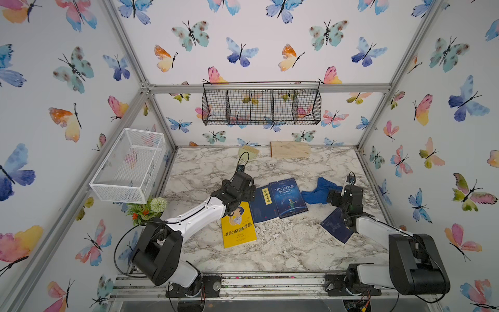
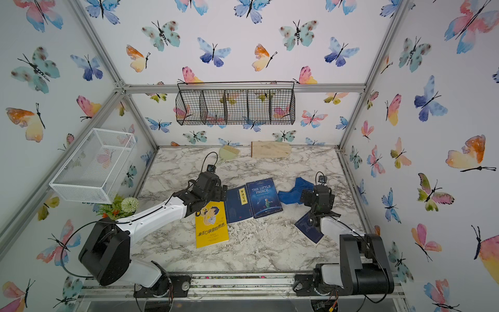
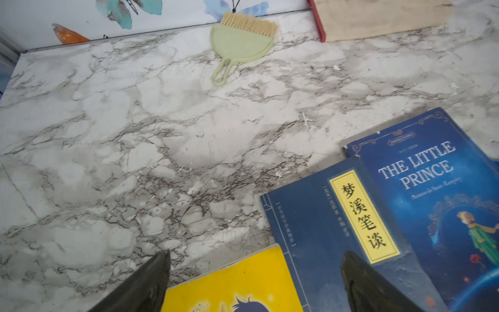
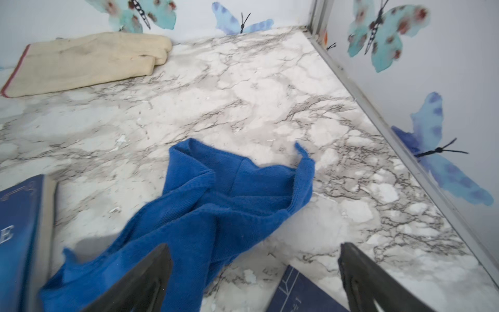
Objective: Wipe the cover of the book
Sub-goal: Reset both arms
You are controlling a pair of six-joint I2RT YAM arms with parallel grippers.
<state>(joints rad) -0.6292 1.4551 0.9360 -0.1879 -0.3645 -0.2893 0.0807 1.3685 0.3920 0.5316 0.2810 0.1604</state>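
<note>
Flooring the butterfly-papered cell, the marble-look tabletop (image 1: 270,251) held the blue "Little Prince" paperback book (image 1: 287,197) left of the wide-open, empty right gripper (image 4: 253,245).

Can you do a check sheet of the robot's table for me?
Surface: marble table, speckled with white bits.
Job's things: blue cloth crumpled beside the Little Prince book; yellow book, labelled blue book, small blue book.
Clutter: brush, mitt.
Grippers: left gripper open by the yellow book; right gripper open over the cloth.
Cables: black cable loops off the left arm.
Surroundings: wire basket, white basket, flowers, butterfly walls.
</note>
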